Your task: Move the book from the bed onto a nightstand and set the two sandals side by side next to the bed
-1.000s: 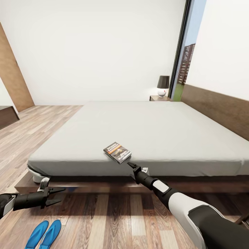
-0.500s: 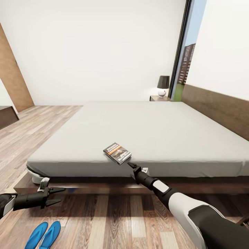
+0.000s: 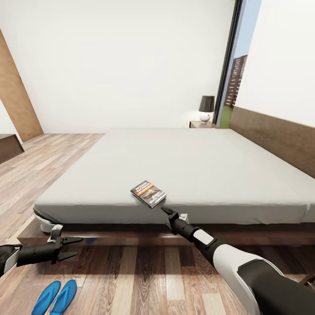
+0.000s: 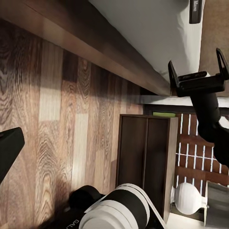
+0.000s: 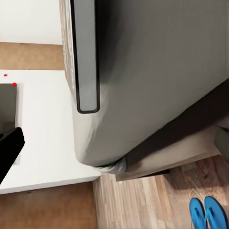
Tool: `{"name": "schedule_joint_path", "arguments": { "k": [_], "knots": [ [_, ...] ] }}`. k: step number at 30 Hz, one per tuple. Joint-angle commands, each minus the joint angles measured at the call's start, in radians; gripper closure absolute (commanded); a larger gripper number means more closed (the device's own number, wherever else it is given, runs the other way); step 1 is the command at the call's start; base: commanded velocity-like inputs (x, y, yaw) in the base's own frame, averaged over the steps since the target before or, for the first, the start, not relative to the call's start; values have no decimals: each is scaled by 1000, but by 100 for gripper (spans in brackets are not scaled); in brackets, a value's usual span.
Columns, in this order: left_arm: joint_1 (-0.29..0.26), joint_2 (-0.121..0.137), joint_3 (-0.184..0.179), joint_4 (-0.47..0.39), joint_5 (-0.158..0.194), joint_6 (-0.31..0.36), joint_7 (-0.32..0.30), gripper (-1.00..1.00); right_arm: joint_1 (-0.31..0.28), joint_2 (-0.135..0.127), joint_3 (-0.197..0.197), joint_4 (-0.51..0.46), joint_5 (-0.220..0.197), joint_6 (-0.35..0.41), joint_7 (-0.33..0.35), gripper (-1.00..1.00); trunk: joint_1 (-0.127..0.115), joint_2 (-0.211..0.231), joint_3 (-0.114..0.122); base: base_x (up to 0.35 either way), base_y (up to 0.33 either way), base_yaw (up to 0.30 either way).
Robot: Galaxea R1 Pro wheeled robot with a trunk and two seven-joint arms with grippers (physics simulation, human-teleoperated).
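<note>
The book point(image 3: 148, 193) lies flat on the off-white bed point(image 3: 188, 162), close to the near edge. My right gripper point(image 3: 173, 212) hangs open just below and in front of that edge, a short way from the book and touching nothing. In the right wrist view the book point(image 5: 86, 57) appears edge-on against the mattress. The two blue sandals point(image 3: 54, 297) lie side by side on the floor by the bed's near left corner. Above them my left gripper point(image 3: 78, 246) is open and empty. A nightstand point(image 3: 202, 124) stands beyond the bed's far side.
A dark-shaded lamp point(image 3: 206, 108) stands on the far nightstand. The dark bed frame point(image 3: 131, 234) juts out low over the wooden floor point(image 3: 144, 280). Another dark cabinet point(image 4: 145, 162) with a white lamp base stands at the bed's near side. The headboard point(image 3: 280, 140) runs along the right.
My right gripper has sunk very slightly in front of the mattress edge. The book, the sandals and the left arm have stayed put.
</note>
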Motion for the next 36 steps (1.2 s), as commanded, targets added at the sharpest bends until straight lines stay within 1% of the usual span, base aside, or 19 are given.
{"name": "schedule_joint_path", "arguments": {
  "k": [1, 23, 36],
  "knots": [
    [0, 0, 5, 0, -6, 11, -4, -100, -1, 1, 7, 2, -11, 4, 2, -100, 0, 0, -1, 0, 0, 0],
    [0, 2, 6, 0, -7, 11, -5, -100, -1, 6, 6, 9, -11, 6, 5, -100, 0, 0, -1, 2, 0, 0],
    [0, 2, 5, 0, -8, 11, -5, -100, -1, 6, 7, 9, -11, 10, 5, -100, 0, 0, -1, 103, 26, 0]
  ]
}}
